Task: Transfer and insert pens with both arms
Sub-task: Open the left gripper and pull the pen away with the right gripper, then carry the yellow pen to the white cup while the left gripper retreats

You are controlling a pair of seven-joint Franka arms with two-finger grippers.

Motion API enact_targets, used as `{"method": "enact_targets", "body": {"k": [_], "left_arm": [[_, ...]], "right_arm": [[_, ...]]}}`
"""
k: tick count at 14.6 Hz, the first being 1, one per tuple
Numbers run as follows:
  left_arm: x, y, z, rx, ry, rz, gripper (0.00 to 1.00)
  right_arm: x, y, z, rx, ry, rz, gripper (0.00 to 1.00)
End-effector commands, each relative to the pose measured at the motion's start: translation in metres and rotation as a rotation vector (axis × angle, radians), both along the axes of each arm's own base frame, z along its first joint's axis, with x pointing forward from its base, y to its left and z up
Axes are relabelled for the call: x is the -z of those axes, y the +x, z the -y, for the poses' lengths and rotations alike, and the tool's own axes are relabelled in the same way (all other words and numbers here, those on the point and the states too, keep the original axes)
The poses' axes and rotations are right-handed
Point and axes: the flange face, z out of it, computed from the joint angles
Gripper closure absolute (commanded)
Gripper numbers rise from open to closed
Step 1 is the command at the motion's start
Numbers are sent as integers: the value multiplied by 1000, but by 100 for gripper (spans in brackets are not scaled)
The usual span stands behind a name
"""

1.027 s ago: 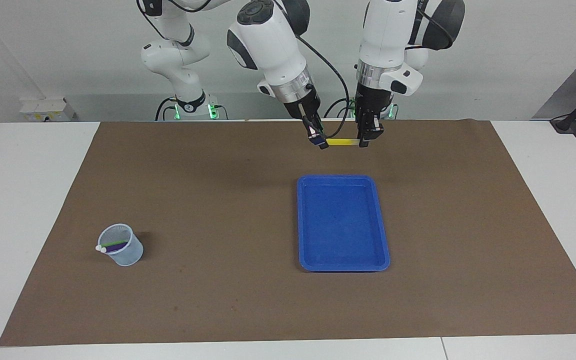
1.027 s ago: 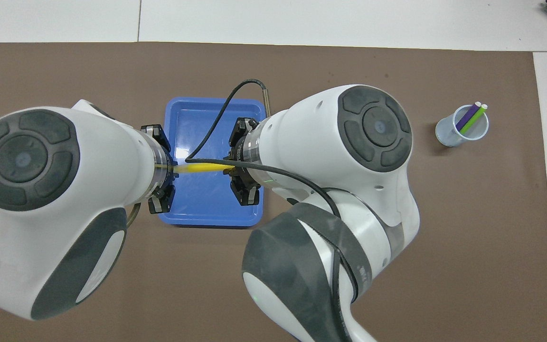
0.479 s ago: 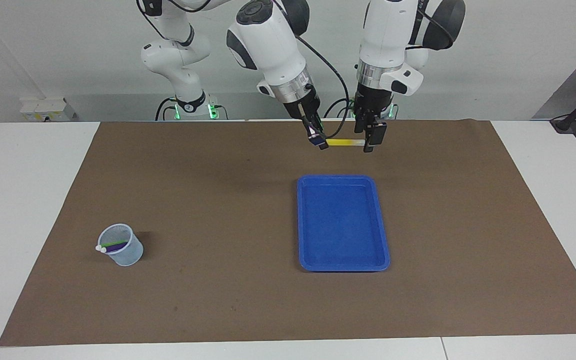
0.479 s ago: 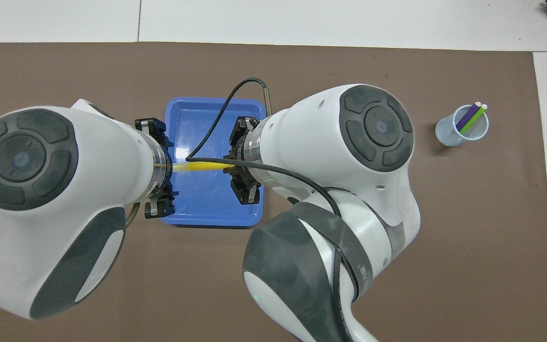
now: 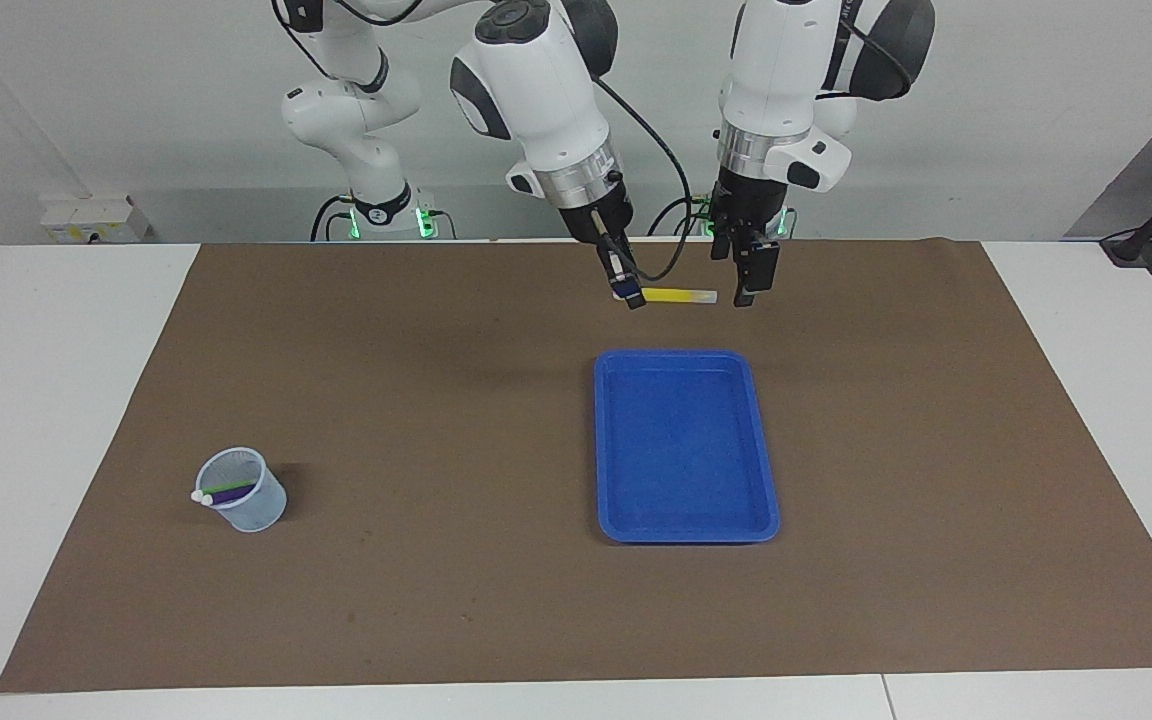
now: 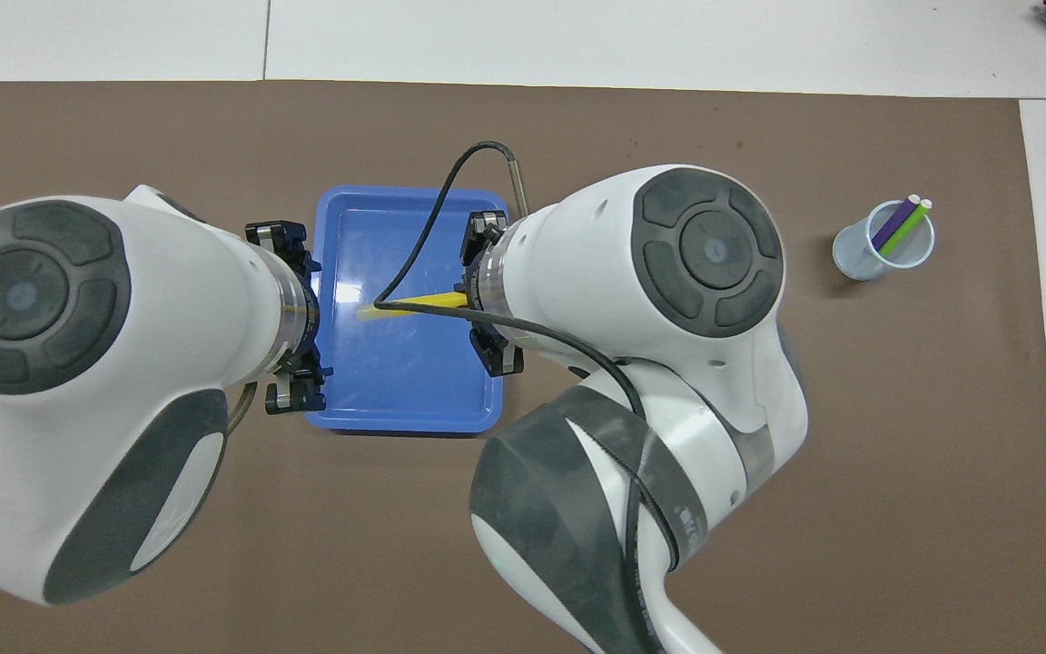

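At upper centre of the facing view, the right gripper point(image 5: 628, 293) pinches one end of the level yellow pen point(image 5: 679, 296). The left gripper point(image 5: 748, 270) hangs beside the free end, jaws spread and apart from it. Green pen point(image 5: 232, 487) and purple pen point(image 5: 229, 495) stand in the cup point(image 5: 246, 497) at lower left.

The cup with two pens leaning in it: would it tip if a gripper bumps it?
Probably. The cup looks small, thin-walled and light. The purple pen and green pen both lean to one rim and stick out past it, so the load seems lopsided. It would likely slide or tip.
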Motion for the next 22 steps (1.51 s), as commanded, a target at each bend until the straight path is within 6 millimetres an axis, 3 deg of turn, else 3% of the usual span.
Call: {"method": "enact_targets", "body": {"k": [1, 3, 9, 16, 22], "left_arm": [[-5, 2, -24, 65, 24, 24, 0], [-7, 10, -41, 110, 34, 30, 0], [-9, 36, -106, 250, 66, 39, 0], [-8, 52, -180, 555, 140, 20, 0], [-8, 58, -247, 811, 161, 14, 0]], "right_arm": [[10, 12, 22, -94, -84, 68, 100], [22, 20, 44, -207, -183, 115, 100], [33, 58, 126, -548, -424, 219, 100], [50, 94, 217, -662, -646, 324, 100], [79, 101, 296, -821, -765, 418, 100]]}}
